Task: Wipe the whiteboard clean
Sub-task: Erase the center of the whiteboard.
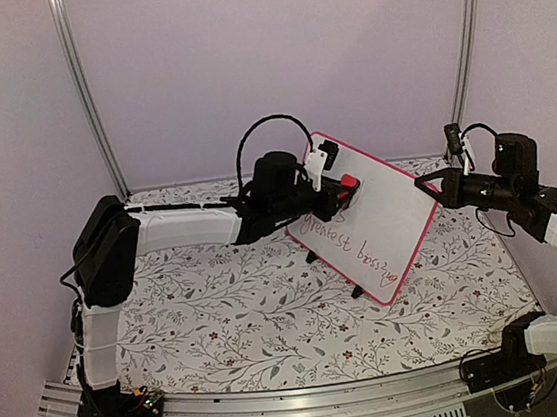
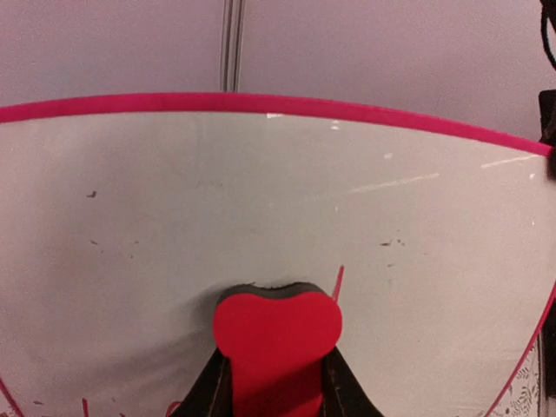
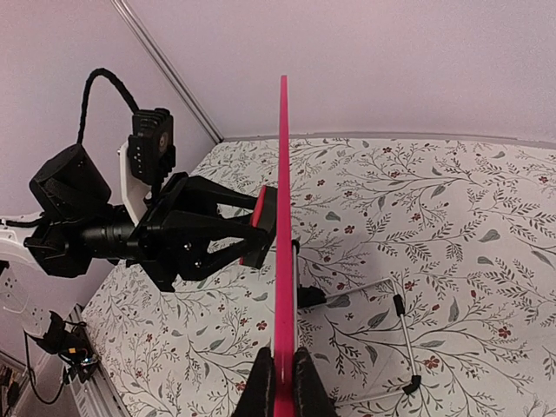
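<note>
One view, right wrist: whiteboard (image 3: 283,217) edge-on.

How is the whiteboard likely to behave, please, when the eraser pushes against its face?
It looks stiff: edge-on from the right wrist, the whiteboard runs straight though the eraser presses its face. Thin, with only a slim wire stand behind, it would probably tip or slide if pushed alone. The right fingers pinching its edge likely prevent that.
</note>
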`<act>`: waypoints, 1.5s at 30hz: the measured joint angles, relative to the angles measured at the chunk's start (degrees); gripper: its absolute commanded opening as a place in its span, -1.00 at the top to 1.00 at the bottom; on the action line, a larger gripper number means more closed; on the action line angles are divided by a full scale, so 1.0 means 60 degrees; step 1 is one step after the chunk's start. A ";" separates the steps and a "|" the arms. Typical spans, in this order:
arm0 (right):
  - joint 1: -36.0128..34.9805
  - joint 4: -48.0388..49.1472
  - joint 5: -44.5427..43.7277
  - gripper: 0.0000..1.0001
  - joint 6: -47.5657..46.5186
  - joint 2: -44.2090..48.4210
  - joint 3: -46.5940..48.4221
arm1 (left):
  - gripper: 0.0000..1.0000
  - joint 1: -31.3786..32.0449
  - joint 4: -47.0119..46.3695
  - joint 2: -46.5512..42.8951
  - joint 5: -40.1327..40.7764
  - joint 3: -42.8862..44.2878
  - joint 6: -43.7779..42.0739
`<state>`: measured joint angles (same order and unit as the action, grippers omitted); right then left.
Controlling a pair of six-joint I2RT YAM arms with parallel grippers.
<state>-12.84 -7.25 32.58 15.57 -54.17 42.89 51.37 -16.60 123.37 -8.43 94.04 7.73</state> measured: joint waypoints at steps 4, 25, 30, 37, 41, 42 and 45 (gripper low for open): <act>0.0004 -0.0004 -0.0117 1.00 0.0011 0.0000 0.0000 | 0.91 0.0004 -0.0433 -0.0058 -0.0033 -0.0834 0.0113; -0.0004 0.0007 0.0055 1.00 -0.0018 0.0000 0.0000 | 0.91 0.0018 0.0240 -0.0051 -0.0208 0.0317 0.0069; -0.0004 0.0007 0.0076 1.00 -0.0025 0.0000 0.0000 | 0.91 0.0036 0.0131 -0.0040 -0.0226 0.0255 0.0073; 0.0000 0.0004 -0.0055 1.00 -0.0004 0.0000 0.0000 | 0.92 0.0098 -0.0532 -0.0044 -0.0237 -0.0674 0.0171; 0.0000 0.0004 -0.0095 1.00 0.0007 0.0000 0.0000 | 0.92 0.0106 -0.0780 -0.0087 -0.0229 -0.1093 0.0233; 0.0000 0.0004 -0.0087 1.00 0.0007 0.0000 0.0000 | 0.92 0.0106 -0.0809 -0.0120 -0.0229 -0.1188 0.0251; 0.0000 0.0000 -0.0084 1.00 0.0007 0.0000 0.0000 | 0.92 0.0113 -0.0871 -0.0164 -0.0229 -0.1450 0.0270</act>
<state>-12.84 -7.25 32.08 15.62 -54.17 42.89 52.05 -21.82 122.39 -9.80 85.34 9.34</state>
